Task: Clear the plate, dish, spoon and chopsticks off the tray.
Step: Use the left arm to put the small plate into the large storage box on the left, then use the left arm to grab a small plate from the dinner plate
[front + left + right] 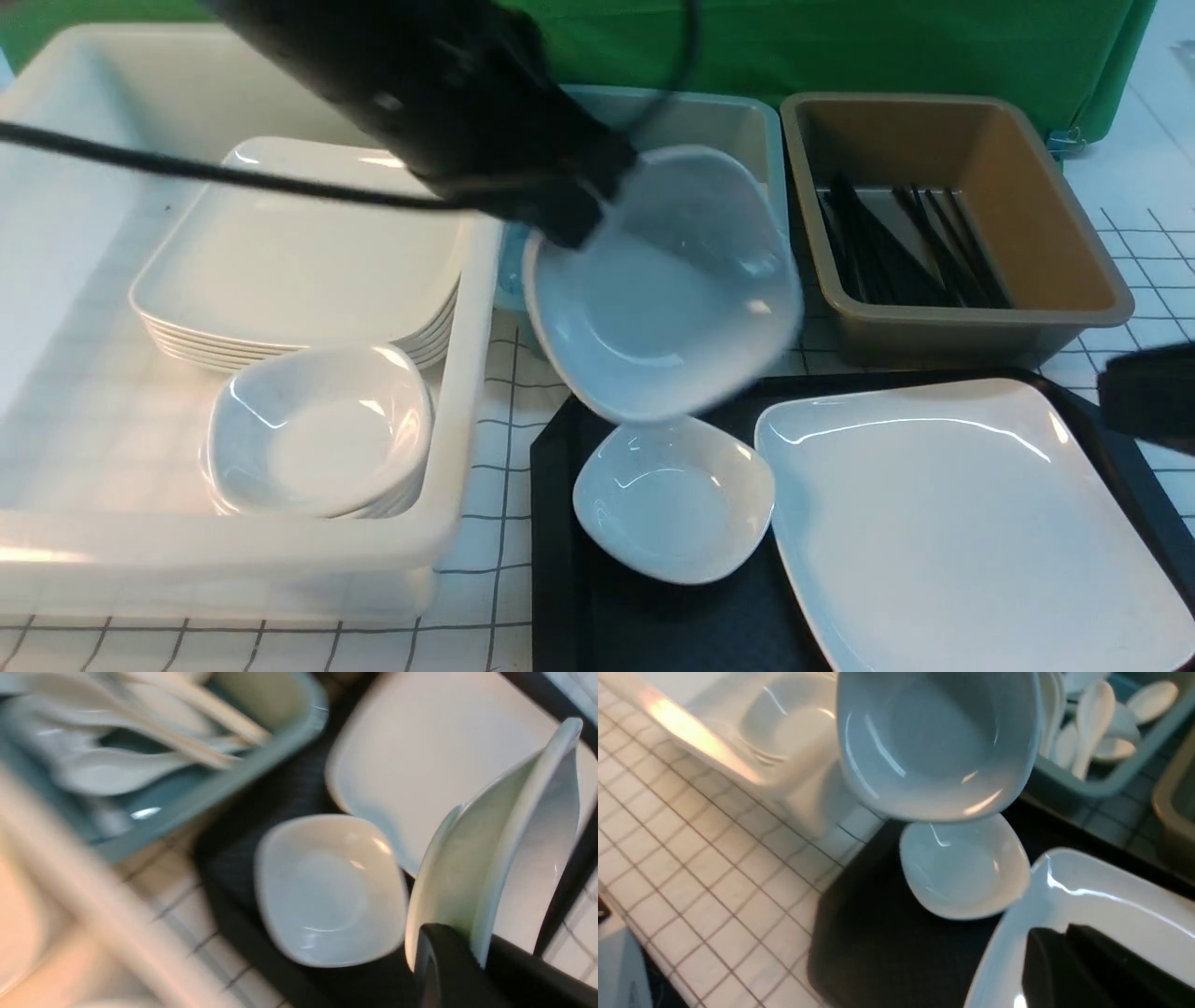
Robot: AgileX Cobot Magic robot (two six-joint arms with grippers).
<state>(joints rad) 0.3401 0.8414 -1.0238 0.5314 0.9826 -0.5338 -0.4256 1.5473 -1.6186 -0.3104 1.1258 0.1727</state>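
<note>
Plate (952,532) lies on the right half of the tray (635,625), and my right gripper (1055,942) hovers empty and clear of it, toward the tray's far right side. My left gripper (583,219) pinches one dish (663,289) by its rim alone and holds it steeply tilted in the air, over the tray's far left corner and in front of the blue tub (738,126). A second dish (672,499) sits on the tray almost directly beneath it, just beside the plate's left corner; I cannot tell whether they touch.

My first worry is that rim pinch. The dish is glossy and blurred with motion, so a jerk on the way to the white tub (464,401) could shake it loose onto the dish below.

The second is the plate. If held at one edge, I expect it to sag and pivot in the jaws when lifted, or to shove the second dish sideways.

Third, both arms work over one tray, so raising the plate now risks a clash.

I see no spoon or chopsticks on the tray.
</note>
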